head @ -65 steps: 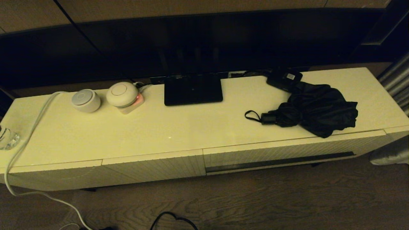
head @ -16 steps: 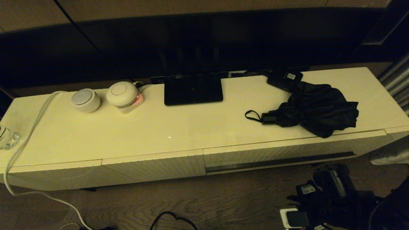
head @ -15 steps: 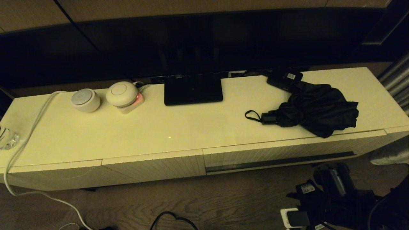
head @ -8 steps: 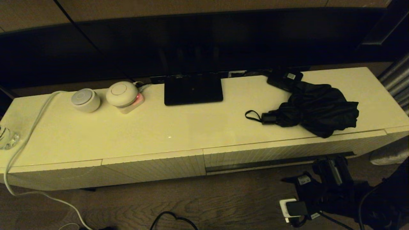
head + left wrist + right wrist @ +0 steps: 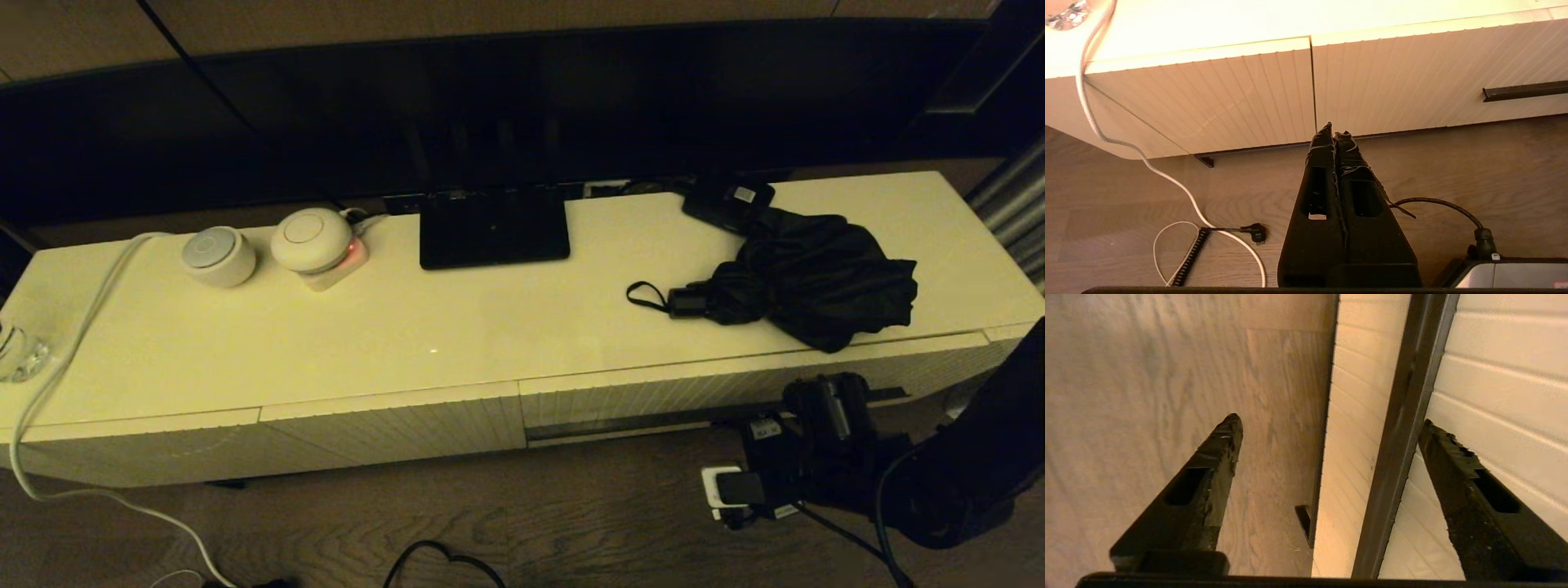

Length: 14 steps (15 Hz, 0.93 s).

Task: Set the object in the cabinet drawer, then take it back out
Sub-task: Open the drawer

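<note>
The black compact umbrella (image 5: 808, 278) lies on the cabinet top at the right, with its short handle and wrist loop pointing left. Below it, the wide ribbed cream drawer (image 5: 653, 394) is closed. My right gripper (image 5: 820, 392) is low at the drawer front, covering part of the long dark slot handle (image 5: 620, 425). In the right wrist view this gripper (image 5: 1329, 419) is open, and the slot handle (image 5: 1404, 428) runs between its fingers, close to one of them. My left gripper (image 5: 1333, 128) is shut and empty, high over the floor, facing the shorter ribbed panels.
A small black box with a white label (image 5: 727, 202) sits just behind the umbrella. A black stand base (image 5: 493, 229), two round white devices (image 5: 219, 256) (image 5: 312, 240), a white cable (image 5: 73, 327) and a glass (image 5: 16, 351) are on the cabinet top. Cables lie on the floor (image 5: 441, 563).
My right arm has come into view from the lower right and gone down towards the drawer front, now overlapping the slot handle. The umbrella and the drawer have not moved.
</note>
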Available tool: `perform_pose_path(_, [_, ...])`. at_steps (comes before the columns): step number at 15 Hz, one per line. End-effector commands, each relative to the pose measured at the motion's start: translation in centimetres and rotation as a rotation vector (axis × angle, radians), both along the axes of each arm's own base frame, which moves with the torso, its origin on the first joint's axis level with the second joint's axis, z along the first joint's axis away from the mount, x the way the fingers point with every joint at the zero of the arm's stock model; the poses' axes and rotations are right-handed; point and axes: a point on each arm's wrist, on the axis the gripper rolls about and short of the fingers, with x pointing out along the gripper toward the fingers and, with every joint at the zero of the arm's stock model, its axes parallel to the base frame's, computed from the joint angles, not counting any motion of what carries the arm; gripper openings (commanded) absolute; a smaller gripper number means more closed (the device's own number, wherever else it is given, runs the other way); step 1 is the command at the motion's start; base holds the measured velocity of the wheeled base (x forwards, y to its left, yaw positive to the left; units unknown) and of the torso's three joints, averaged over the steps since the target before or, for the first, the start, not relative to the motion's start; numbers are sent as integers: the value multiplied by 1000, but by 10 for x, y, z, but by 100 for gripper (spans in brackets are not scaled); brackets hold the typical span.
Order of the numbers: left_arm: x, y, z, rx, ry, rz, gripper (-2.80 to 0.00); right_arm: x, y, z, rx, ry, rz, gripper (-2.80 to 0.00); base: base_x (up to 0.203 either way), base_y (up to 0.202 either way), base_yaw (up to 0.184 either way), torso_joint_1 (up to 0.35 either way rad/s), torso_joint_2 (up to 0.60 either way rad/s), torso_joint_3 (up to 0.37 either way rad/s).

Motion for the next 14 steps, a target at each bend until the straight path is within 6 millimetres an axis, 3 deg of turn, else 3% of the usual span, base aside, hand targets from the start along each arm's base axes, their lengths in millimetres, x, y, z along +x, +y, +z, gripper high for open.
perform_pose_path(1, [0,0,-1,1,3,1,-280,10,-1,-5,-4,-9,-3,0,0,0,0,0,0,0])
perform_pose_path(9, [0,0,-1,1,3,1,-280,38,3,-5,8,-67,-14,0,0,0,0,0,0,0])
perform_pose_path(14, [0,0,-1,1,3,1,-280,32,0,-21,6,-3,-29,0,0,0,0,0,0,0])
